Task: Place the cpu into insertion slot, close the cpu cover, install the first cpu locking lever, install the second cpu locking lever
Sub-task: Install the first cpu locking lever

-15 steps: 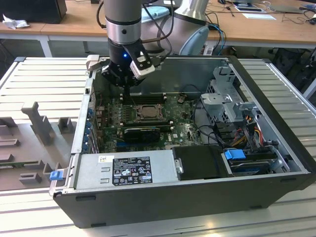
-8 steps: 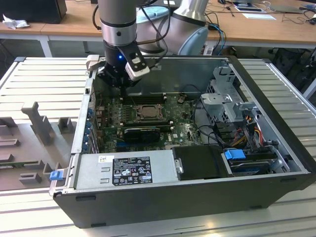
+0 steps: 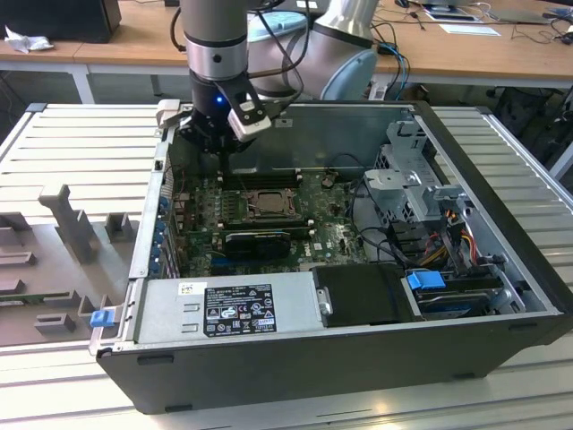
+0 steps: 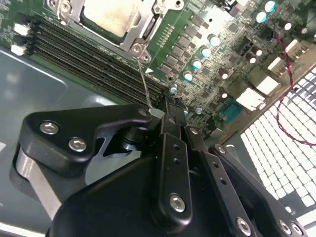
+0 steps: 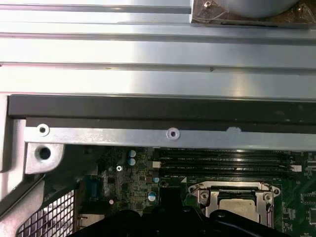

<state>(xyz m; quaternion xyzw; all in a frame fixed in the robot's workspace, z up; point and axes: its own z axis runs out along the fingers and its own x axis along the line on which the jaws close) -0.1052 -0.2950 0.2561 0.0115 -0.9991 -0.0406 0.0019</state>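
A: Where's the chip right now?

B: The cpu point(image 4: 106, 15) sits in the insertion slot point(image 3: 269, 204), pale top facing up. The cpu cover point(image 5: 232, 188) lies flat over the slot and frames the chip on all sides.

A: And the arm?

B: In the exterior view it hangs over the open computer case point(image 3: 340, 358), just beyond the slot's far corner on the exterior view's left. The gripper point(image 4: 165, 118) is low, near the green circuit board point(image 4: 207, 44).

A: Fingers apart or together?

B: Together, as the second wrist view shows it. The black fingertips point(image 4: 170, 123) meet, and the end of a thin locking lever point(image 4: 144, 81) is pinched at them.

A: Where does that lever run?

B: It rises from the slot's corner, tilted, crosses above the dark memory slots point(image 4: 94, 64) beside the slot, and ends at the fingertips. So it stands up off the board, not lying flat along the slot's edge.

A: Anything between gripper and slot?

B: Just those memory slots, running along the slot's far side.
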